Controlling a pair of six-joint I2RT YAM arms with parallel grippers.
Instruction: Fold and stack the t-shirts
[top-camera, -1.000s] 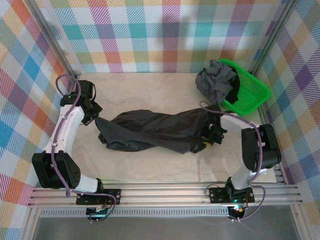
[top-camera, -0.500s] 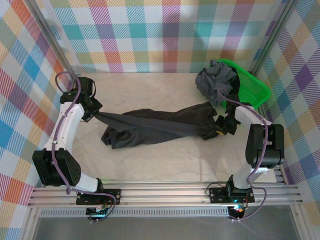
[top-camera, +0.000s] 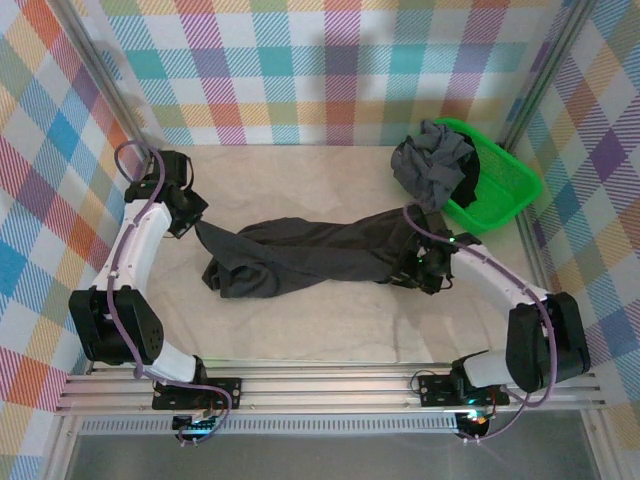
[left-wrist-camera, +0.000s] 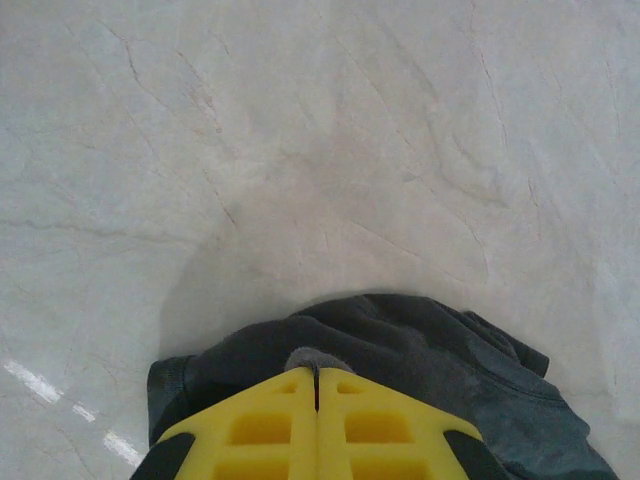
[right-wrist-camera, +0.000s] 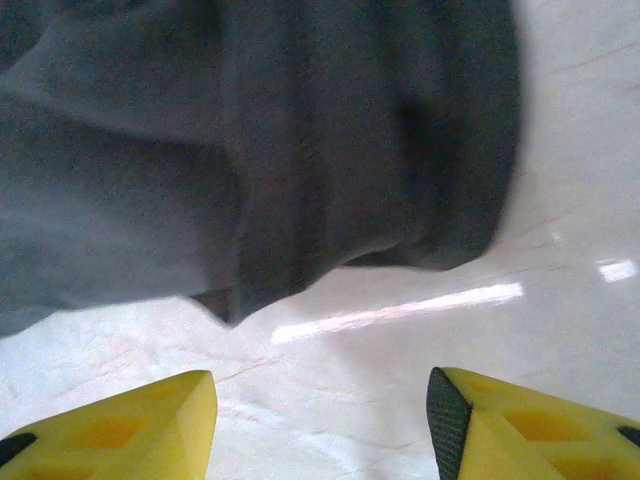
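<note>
A large charcoal-black t-shirt (top-camera: 310, 252) lies bunched in a long twisted band across the middle of the table. My left gripper (top-camera: 192, 217) is shut on its left end; in the left wrist view the yellow fingers (left-wrist-camera: 260, 425) meet, with a fold of the shirt (left-wrist-camera: 400, 350) pinched at the gripper's tips (left-wrist-camera: 318, 372). My right gripper (top-camera: 425, 268) stands open just off the shirt's right end. Bare table shows between its fingers (right-wrist-camera: 150, 420), and the shirt's edge (right-wrist-camera: 250, 150) lies beyond the gripper (right-wrist-camera: 320, 390). A grey t-shirt (top-camera: 432, 165) is heaped over the basket's rim.
The bright green plastic basket (top-camera: 505, 185) sits at the back right corner, near the right arm. Plaid walls (top-camera: 320, 70) close in the back and sides. Bare marble table (top-camera: 300, 330) stretches in front of the shirt.
My right gripper opened and let go of the shirt's right end, which dropped onto the table. The right arm rose a little. The left gripper kept its hold.
</note>
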